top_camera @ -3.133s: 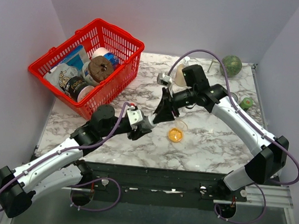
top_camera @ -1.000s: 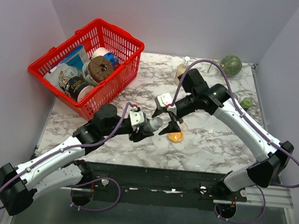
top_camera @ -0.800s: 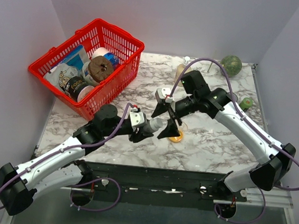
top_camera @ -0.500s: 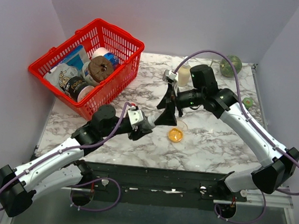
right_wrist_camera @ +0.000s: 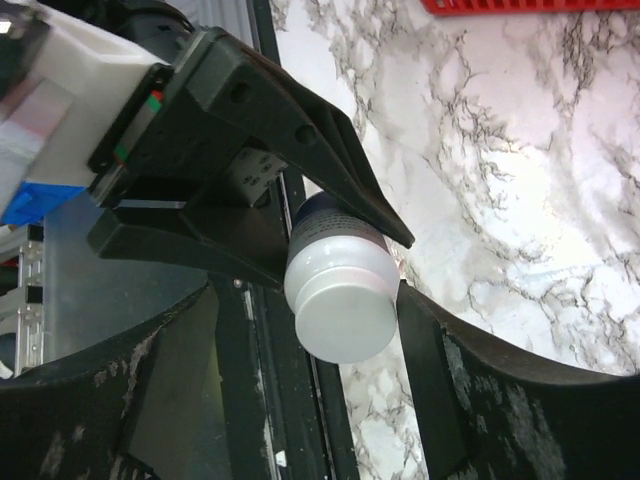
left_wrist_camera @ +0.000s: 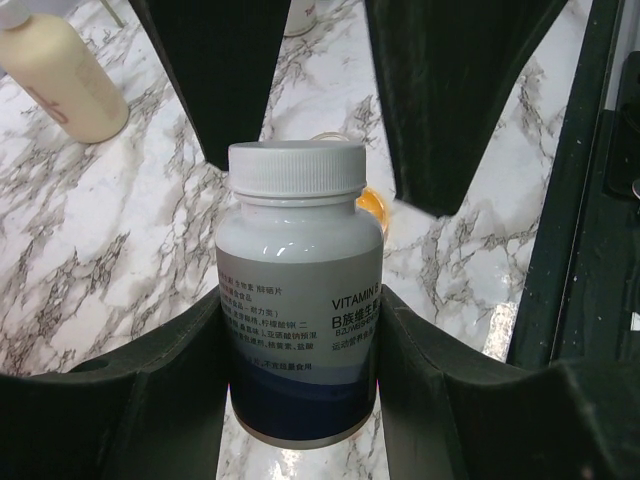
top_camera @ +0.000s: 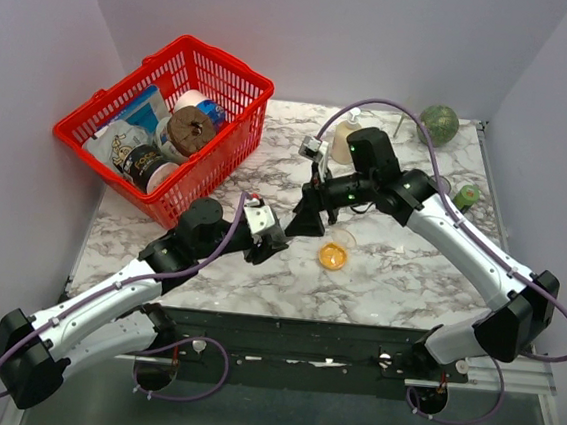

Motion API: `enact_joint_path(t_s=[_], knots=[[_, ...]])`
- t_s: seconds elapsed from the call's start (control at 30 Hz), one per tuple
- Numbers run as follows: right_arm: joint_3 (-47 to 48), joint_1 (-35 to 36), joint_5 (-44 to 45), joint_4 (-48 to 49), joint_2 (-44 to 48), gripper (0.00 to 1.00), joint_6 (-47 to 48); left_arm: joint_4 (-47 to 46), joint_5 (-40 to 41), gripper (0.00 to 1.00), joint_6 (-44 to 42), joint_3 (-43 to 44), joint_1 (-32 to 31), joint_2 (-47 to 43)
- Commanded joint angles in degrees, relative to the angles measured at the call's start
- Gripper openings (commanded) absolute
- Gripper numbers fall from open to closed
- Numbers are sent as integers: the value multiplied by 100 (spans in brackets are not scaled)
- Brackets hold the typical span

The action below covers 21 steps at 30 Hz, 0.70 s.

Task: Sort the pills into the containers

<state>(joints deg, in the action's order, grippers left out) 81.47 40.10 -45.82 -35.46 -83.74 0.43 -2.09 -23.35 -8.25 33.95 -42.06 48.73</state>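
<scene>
The right gripper (top_camera: 308, 218) brackets the pill bottle (left_wrist_camera: 298, 300) at its cap (right_wrist_camera: 342, 300), jaws spread (not clamped). The left gripper (top_camera: 267, 241) grips the bottle's body above the marble table (top_camera: 408, 275); the orange pills (top_camera: 333, 258) lie in the dish.

Left arm (top_camera: 104, 301) and right arm (top_camera: 462, 235): same build.
- Long links in glossy white shells. Joints, elbows and shoulder housings (top_camera: 22, 373) are matte black.
- One purple cable (top_camera: 222, 242) per arm, loose, running outside the links. The right arm's loop (top_camera: 384, 107) arcs high.
- Small white camera block (top_camera: 256, 215) at each wrist; the left one carries a red spot.
- Jaws: black, flat, tapering to wedge-shaped tips.

Right wrist view, close on the left arm's head:
- Black angular bracket (right_wrist_camera: 250, 110) with recessed round screw holes, and red and green marks at one edge.
- White housing (right_wrist_camera: 80, 70) with a blue patch (right_wrist_camera: 30, 200) below.
- The right arm's own jaws show pale scuffing.
</scene>
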Motion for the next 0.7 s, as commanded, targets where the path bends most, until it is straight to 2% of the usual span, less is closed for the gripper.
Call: enact_joint_path(t_s=[0.0,0.03,0.1,0.13,0.17,0.27,0.4,0.43,0.5,0.53,0.67], knots=[[71,104,188,-57,-247,76,26,-178,129,0,43,59,5,-13],[97,112,188,-66,-265,75,62,-178,129,0,52,50,5,-30],[132,112,127,-101,-274,61,89,-169,147,0,52,15,5,-74],[158,121,109,-119,-274,54,150,-160,164,0,43,-3,5,-92],[176,121,91,-154,-274,38,194,-152,173,0,43,-12,5,-109],[351,139,-215,-424,-274,17,702,-117,173,0,8,-29,5,-144],[571,270,-1128,-1180,-292,13,2343,-73,-151,0,-89,-29,5,-118],[580,349,-1209,-1321,-283,14,3175,-73,-239,0,-89,-21,5,-109],[528,376,-1402,-1551,-221,14,3874,-73,-590,0,-98,6,5,-83],[510,385,-1447,-1621,-213,15,4539,-81,-670,0,-115,6,5,-66],[817,385,-1202,-2076,-440,16,5467,33,-811,0,-115,50,5,-153]])
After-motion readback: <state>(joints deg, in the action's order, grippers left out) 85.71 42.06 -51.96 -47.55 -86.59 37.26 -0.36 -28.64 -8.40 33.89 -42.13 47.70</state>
